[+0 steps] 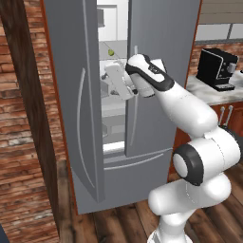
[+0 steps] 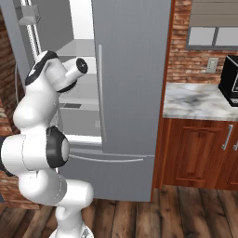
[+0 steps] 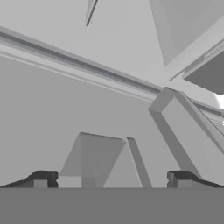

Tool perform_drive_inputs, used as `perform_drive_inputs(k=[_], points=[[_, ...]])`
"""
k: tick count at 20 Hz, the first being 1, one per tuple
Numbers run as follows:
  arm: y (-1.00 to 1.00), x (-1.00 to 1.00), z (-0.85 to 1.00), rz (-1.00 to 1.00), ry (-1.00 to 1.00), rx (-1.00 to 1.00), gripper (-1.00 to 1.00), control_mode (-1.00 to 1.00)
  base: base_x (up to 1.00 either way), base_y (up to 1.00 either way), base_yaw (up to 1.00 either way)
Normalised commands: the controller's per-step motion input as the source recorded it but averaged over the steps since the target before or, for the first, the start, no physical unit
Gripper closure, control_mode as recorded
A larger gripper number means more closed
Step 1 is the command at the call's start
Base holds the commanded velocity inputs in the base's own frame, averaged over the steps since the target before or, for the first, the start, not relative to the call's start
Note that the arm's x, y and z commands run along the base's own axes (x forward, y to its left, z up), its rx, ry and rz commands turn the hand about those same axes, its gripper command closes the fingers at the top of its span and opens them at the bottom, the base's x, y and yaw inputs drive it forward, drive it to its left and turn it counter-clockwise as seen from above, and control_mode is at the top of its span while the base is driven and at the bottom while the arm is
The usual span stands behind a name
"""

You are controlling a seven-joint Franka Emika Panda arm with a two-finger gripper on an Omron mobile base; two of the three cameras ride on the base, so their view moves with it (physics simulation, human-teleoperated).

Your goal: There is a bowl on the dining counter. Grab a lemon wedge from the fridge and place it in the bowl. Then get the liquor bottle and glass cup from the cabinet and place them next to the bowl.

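Jaws stand spread wide, grasping nothing; gripper points into the pale grey fridge interior, its dark tips apart at the lower edge of the hand view. Lemon wedge: small, yellow-green, rounded, on an upper shelf at about 11 o'clock from the hand in the left base view, apart from it. Fridge doors are smooth brushed grey with long curved handles; left door swung open. Opening between doors is narrow, the arm filling much of it. Marble-patterned tabletop at 3 o'clock over reddish wood cabinets; black coffee machine stands on it.
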Motion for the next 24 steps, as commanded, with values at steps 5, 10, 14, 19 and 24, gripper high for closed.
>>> perform_drive_inputs(k=[5, 10, 14, 19, 24], points=[[0.52, 0.26, -0.13, 0.1, 0.11, 0.11, -1.0, -1.0, 0.0, 0.0, 0.0], [0.6, 0.01, -0.09, 0.1, 0.07, 0.1, -1.0, -1.0, 0.0, 0.0, 0.0], [0.65, 0.0, -0.08, 0.11, 0.03, 0.08, -1.0, -1.0, 0.0, 0.0, 0.0], [0.84, -0.38, -0.04, 0.11, 0.0, 0.05, -1.0, -1.0, 0.0, 0.0, 0.0], [0.58, -0.5, 0.02, 0.06, -0.01, 0.03, -1.0, -1.0, 0.0, 0.0, 0.0]])
